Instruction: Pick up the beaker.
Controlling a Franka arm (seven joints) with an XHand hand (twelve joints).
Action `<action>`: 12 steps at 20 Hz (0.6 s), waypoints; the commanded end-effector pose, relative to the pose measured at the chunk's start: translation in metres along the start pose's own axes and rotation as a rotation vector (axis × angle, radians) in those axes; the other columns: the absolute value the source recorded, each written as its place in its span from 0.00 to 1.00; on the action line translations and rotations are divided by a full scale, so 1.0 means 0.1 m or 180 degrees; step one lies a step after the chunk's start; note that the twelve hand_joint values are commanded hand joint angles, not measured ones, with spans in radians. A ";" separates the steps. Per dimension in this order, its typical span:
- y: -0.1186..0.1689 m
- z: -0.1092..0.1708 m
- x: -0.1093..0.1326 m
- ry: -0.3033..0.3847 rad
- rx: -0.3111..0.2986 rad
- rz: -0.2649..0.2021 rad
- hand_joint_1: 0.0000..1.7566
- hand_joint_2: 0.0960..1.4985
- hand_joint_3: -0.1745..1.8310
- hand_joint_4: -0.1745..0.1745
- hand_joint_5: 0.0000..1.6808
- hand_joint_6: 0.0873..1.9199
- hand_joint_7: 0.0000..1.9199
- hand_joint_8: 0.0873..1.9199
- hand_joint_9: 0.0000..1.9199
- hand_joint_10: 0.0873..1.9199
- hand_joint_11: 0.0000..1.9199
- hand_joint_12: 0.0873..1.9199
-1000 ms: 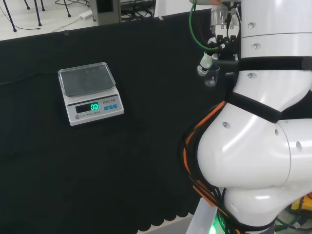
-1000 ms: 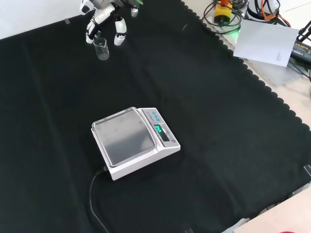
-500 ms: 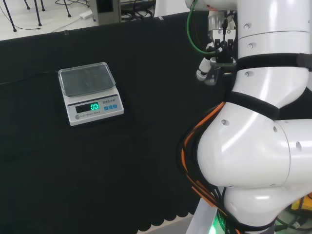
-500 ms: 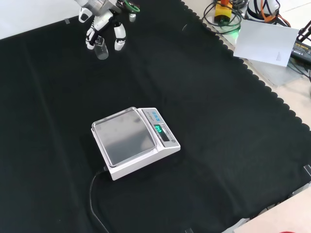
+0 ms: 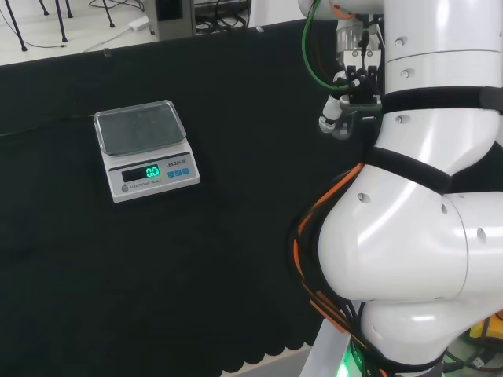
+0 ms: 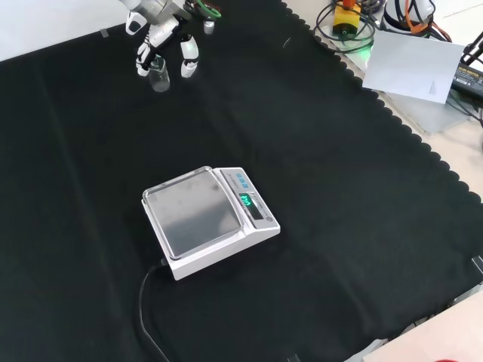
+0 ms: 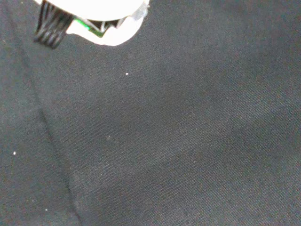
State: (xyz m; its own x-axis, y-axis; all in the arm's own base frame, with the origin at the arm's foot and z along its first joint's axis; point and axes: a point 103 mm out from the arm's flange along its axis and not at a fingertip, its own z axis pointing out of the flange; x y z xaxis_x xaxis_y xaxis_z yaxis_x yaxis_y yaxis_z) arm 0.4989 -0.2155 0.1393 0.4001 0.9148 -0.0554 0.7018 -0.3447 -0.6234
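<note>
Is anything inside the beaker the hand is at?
The beaker looks clear and empty between the hand's fingers; its base is hard to make out through the glass.

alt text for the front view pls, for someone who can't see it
At the top left, the hand reaches down with its fingers around a small clear beaker on the black cloth. A white scale sits mid-cloth, its display lit green.

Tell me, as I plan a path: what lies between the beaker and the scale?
In the front view, only bare black cloth lies between the beaker and the scale.
</note>
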 end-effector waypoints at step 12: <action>-0.20 -0.20 -0.05 -0.0068 -0.0124 -0.0050 0.56 0.30 0.46 0.63 0.17 0.00 0.03 0.29 0.13 0.39 0.15 0.71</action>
State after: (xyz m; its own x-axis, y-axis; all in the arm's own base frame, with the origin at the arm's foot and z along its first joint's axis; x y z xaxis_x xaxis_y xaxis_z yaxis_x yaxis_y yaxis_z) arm 0.4976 -0.2039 0.1716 0.3722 0.9268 -0.0497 0.7644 -0.3365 -0.5499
